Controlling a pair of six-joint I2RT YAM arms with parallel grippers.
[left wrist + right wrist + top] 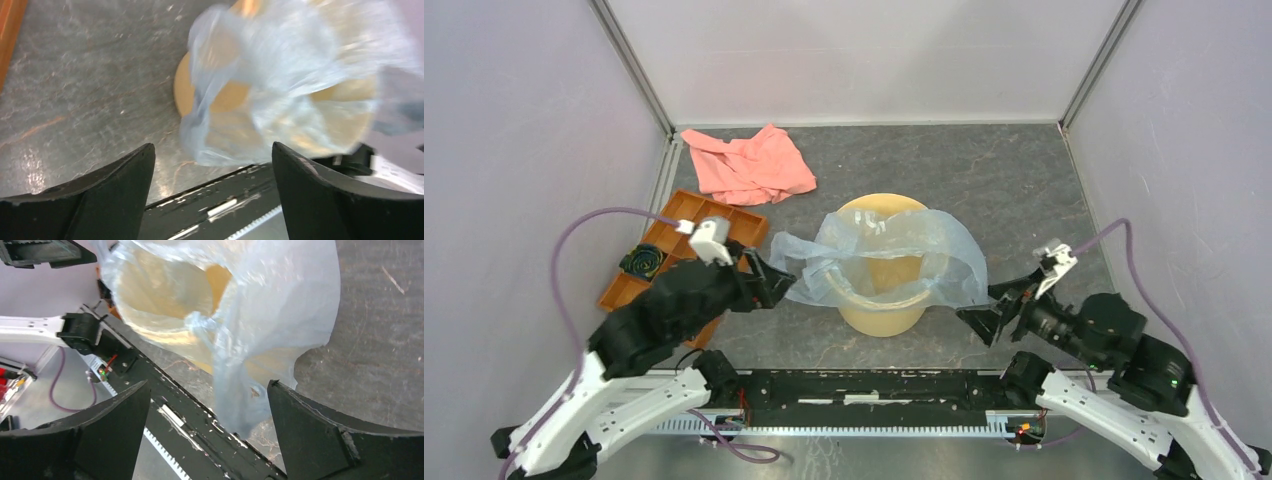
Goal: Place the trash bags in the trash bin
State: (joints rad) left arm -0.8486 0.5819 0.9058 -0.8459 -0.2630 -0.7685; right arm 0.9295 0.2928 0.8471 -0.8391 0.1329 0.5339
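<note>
The trash bin (882, 318) stands upright about midway between the left and right edges of the counter (1024, 190), nearer the near edge than the far one. The trash bag lies draped across its mouth. The film sags a little into the opening, but most of it spills over the rim, with 1 flap hanging toward the left edge and a wider one toward the right. The bag is on the bin rather than in it, which I judge is why both arms flank it.

The left gripper (776, 284) sits just beside the left flap, jaws spread wide and holding nothing. The right gripper (990, 310) is likewise wide open and empty. In its wrist view the right flap's hanging tail shows ahead between the fingers, unpinched.

Placed so, the 2 grippers look set to take the overhanging edges and tuck them inside. The floppy film may tug the bin.

A pink cloth (749, 165) lies near the far left corner, and an orange tray (686, 210) sits along the left edge.
</note>
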